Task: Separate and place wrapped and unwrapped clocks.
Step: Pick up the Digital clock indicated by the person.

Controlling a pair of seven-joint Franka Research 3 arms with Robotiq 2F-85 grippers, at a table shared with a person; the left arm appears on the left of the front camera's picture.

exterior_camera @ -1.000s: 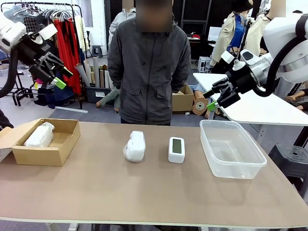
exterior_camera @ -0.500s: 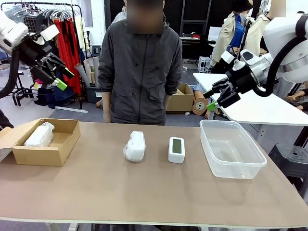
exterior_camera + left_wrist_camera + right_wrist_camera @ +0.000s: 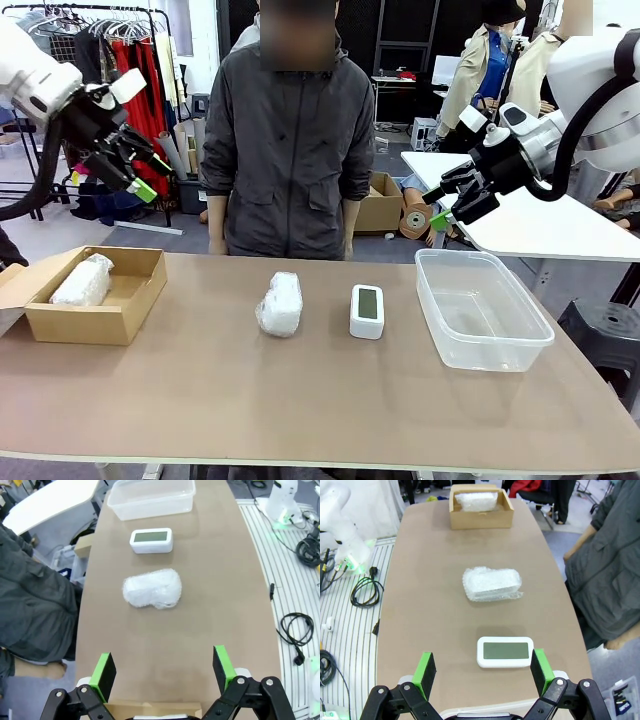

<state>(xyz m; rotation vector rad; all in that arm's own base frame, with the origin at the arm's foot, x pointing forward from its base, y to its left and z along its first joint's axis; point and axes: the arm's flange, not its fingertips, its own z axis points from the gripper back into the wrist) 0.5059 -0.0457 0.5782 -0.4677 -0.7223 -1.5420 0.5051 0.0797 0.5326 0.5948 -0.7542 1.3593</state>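
bare clock (image 3: 367, 311) | flat; screen up; long axis toward person (image 3: 290, 150) | left gripper (image 3: 155, 178), right gripper (image 3: 437, 207) spread; empty

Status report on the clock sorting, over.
Left gripper, right gripper open, empty. One wrapped bundle in box; second bundle, bare clock on table. Person opposite, nothing blocking.

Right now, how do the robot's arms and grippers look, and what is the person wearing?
The left arm and right arm are glossy white, each with a black cable. The left gripper and right gripper are black with green pads. The person wears a dark grey zipped jacket.
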